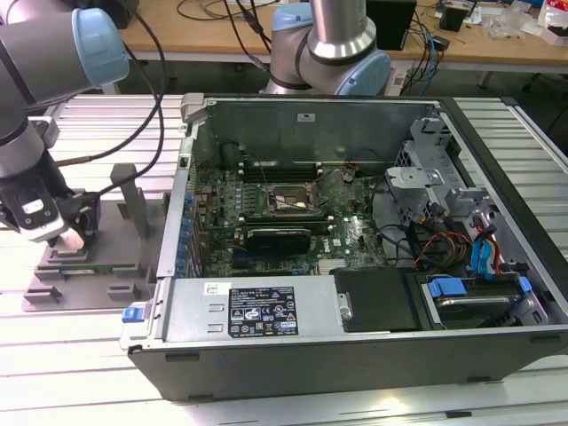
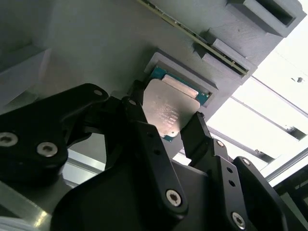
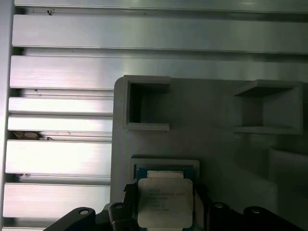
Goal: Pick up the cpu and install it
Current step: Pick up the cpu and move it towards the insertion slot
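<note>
Ribbed aluminium tabletop (image 3: 57, 159) carries the grey tray (image 3: 216, 106), where the fingers (image 2: 144, 130) pinch the cpu (image 2: 168, 108) by opposite edges in its recess; a light, level grip seems wise.

You're getting white glare off the table (image 2: 276, 91) in the second wrist view; the gripper (image 2: 167, 115) is sitting in shadow, the cpu (image 2: 171, 103) catching a soft sheen.

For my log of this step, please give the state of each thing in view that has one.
cpu: at the grey tray's recess, clamped between the fingers.
gripper: shut on the cpu.
grey tray: flat on the slatted table.
computer case: side open, motherboard exposed.
</note>
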{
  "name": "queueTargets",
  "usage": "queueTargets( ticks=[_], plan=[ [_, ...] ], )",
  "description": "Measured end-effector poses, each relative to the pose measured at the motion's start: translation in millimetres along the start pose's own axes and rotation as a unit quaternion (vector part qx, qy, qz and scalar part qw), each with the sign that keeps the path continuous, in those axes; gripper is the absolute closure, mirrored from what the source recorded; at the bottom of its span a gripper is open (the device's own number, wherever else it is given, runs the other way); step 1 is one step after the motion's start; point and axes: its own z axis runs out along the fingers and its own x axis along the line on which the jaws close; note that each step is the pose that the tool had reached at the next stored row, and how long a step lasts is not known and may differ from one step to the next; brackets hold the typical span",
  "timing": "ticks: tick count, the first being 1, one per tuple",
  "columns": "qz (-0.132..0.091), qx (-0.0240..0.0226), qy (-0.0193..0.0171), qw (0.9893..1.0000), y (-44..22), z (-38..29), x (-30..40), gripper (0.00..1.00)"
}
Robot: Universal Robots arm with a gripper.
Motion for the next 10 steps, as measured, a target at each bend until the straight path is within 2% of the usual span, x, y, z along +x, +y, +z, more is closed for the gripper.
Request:
queueTargets(
  ticks=[10],
  plan=[
    [0.0,-0.0004,0.0,1.0,-0.2,4.4,0.0,0.45]
  ],
)
